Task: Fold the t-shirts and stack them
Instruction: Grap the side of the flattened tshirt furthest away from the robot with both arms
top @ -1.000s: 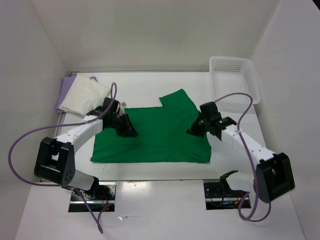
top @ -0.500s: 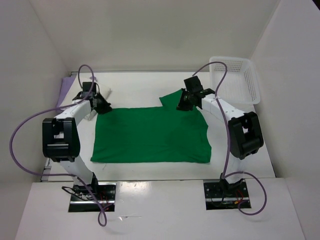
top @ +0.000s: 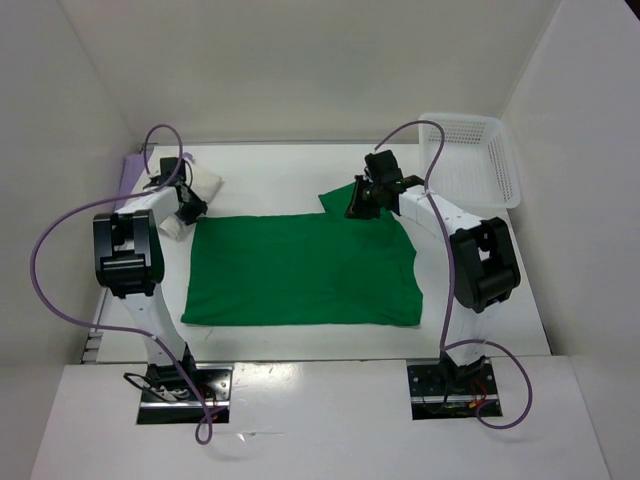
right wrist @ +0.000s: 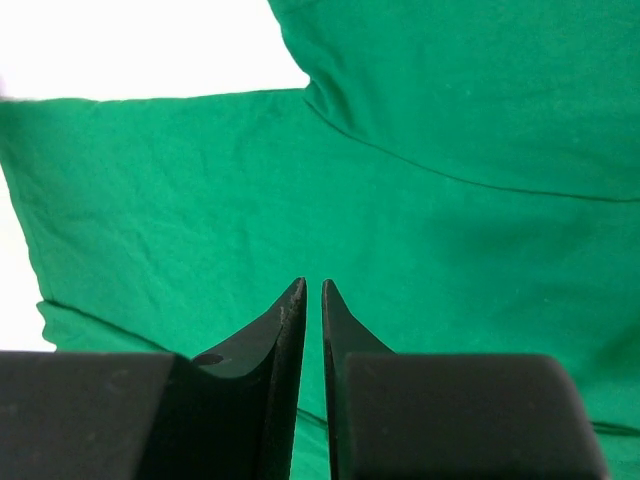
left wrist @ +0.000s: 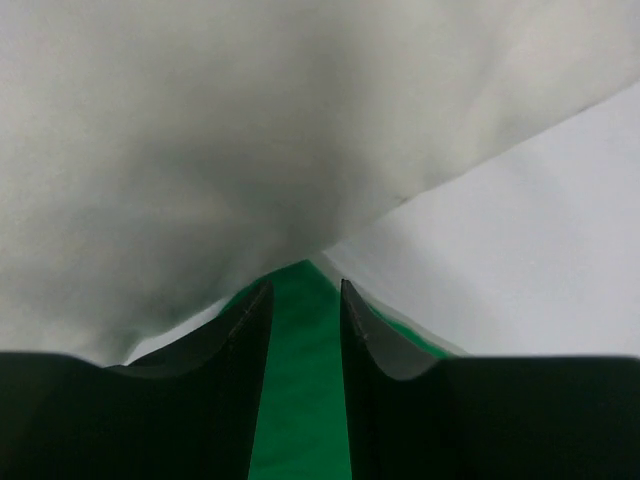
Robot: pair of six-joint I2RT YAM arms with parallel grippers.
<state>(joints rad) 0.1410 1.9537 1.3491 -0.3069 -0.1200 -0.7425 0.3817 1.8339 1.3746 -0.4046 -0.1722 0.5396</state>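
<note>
The bright green t-shirt lies flat mid-table, one sleeve sticking out at its far right corner. My right gripper hovers over that sleeve; its jaws stand a narrow slit apart with only green cloth below. My left gripper is at the shirt's far left corner, against the off-white t-shirt. Its jaws are open, with green cloth seen through the gap and off-white cloth filling the view above. The lavender t-shirt peeks out under the off-white one.
A white mesh basket stands at the back right corner. Bare white table lies behind the green shirt. White walls close in the left, back and right sides. Purple cables loop off both arms.
Both arms swung from the shirt's middle to its far edge, the left one on to the off-white shirt. Both grippers opened a little.
</note>
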